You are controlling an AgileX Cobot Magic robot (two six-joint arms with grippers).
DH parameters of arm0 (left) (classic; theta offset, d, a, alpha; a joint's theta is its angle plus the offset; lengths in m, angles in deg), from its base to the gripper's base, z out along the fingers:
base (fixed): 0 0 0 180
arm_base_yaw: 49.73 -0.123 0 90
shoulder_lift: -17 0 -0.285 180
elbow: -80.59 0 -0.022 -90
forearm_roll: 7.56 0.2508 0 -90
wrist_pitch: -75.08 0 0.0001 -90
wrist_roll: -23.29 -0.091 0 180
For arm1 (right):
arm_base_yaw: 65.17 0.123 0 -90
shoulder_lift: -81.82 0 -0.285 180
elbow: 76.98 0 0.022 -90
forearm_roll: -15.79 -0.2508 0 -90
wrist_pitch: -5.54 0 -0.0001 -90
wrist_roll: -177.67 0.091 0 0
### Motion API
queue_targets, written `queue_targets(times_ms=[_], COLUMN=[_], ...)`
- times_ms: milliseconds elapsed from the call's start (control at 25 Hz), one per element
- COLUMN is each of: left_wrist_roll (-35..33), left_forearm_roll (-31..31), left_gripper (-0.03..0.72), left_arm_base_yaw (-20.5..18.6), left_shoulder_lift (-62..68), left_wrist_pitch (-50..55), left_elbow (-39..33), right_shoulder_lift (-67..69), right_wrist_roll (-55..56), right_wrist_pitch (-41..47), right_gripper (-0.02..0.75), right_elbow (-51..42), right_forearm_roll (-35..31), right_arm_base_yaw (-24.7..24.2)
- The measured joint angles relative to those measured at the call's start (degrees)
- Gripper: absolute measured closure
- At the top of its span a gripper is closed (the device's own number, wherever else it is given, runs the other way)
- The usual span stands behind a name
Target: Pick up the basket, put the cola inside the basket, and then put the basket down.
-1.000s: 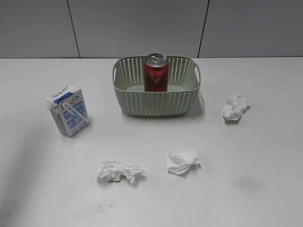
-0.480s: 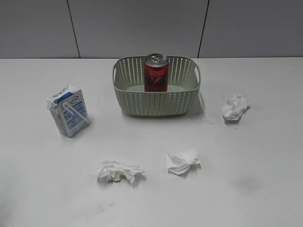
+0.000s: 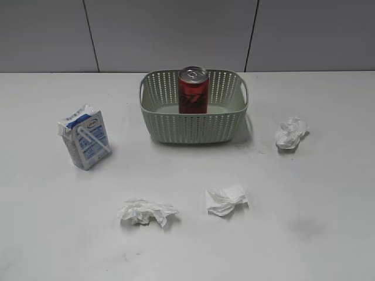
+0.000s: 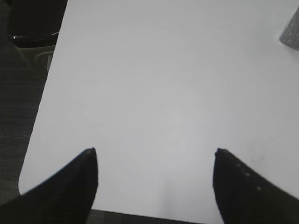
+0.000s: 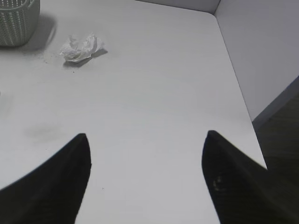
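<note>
The pale sage-green basket point(image 3: 193, 126) stands on the white table at the back centre. The red cola can point(image 3: 193, 90) stands upright inside it. A corner of the basket also shows in the right wrist view point(image 5: 16, 23). Neither arm shows in the exterior view. My left gripper point(image 4: 154, 151) is open and empty over bare table near its front left corner. My right gripper point(image 5: 145, 135) is open and empty over bare table near the right edge, well away from the basket.
A blue-and-white drink carton point(image 3: 85, 137) stands left of the basket. Crumpled tissues lie at the right point(image 3: 291, 132), front centre point(image 3: 225, 201) and front left point(image 3: 145, 212). The right tissue also shows in the right wrist view point(image 5: 81, 47). A wall borders the table's right side point(image 5: 261, 51).
The dark shadow at the lower left of the table has faded away. The basket, the can and the other things have not moved.
</note>
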Motion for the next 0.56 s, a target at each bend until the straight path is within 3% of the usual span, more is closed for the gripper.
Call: queue_targets(times_ms=[200, 560], left_wrist_roll=[0.0, 0.0], left_forearm_roll=[-1.3, -1.2], left_gripper=[0.105, 0.105], left_arm_base_yaw=[0.0, 0.0], left_shoulder_lift=[-12.1, -22.8], left_wrist_pitch=[-1.3, -3.2], left_elbow=[-5.5, -6.4], right_shoulder_lift=[0.0, 0.0], right_wrist_roll=[0.0, 0.0], right_wrist_pitch=[0.0, 0.0], right_gripper=[0.176, 0.176], right_elbow=[0.0, 0.0], right_forearm_roll=[0.1, 0.1], right_arm_base_yaw=[0.0, 0.0])
